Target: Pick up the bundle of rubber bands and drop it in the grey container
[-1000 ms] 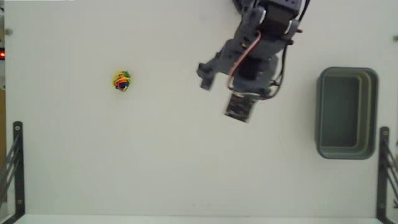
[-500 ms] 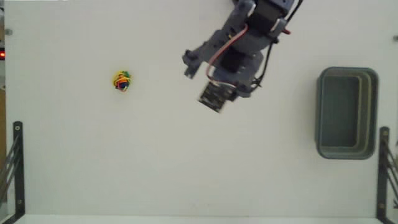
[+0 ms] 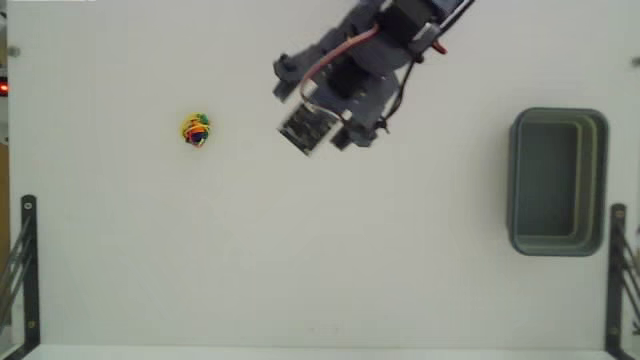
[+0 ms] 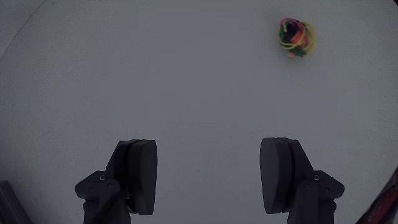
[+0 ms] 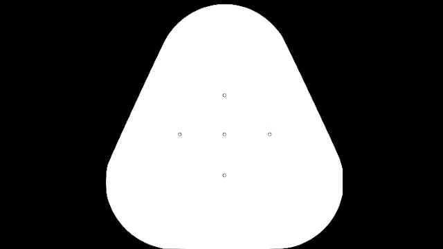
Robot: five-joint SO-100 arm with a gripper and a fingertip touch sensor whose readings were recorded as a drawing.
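The bundle of rubber bands (image 3: 196, 130) is a small yellow, red, green and blue clump lying on the white table at the left of the fixed view. It appears in the wrist view near the top right (image 4: 296, 37). My gripper (image 3: 296, 108) hangs over the table at top centre, well to the right of the bundle. In the wrist view the gripper (image 4: 209, 177) is open, with bare table between its two dark pads (image 4: 142, 175). The grey container (image 3: 516, 180) stands empty at the right side, far from the gripper.
Black metal brackets stand at the lower left (image 3: 26, 270) and lower right (image 3: 619, 270) edges of the table. A small red light (image 3: 3, 88) glows at the left edge. White tabletop lies between the bundle and the container.
The arm has swung steadily leftward and slightly up across the fixed view, closing on the bundle. The bundle and the container have not moved.
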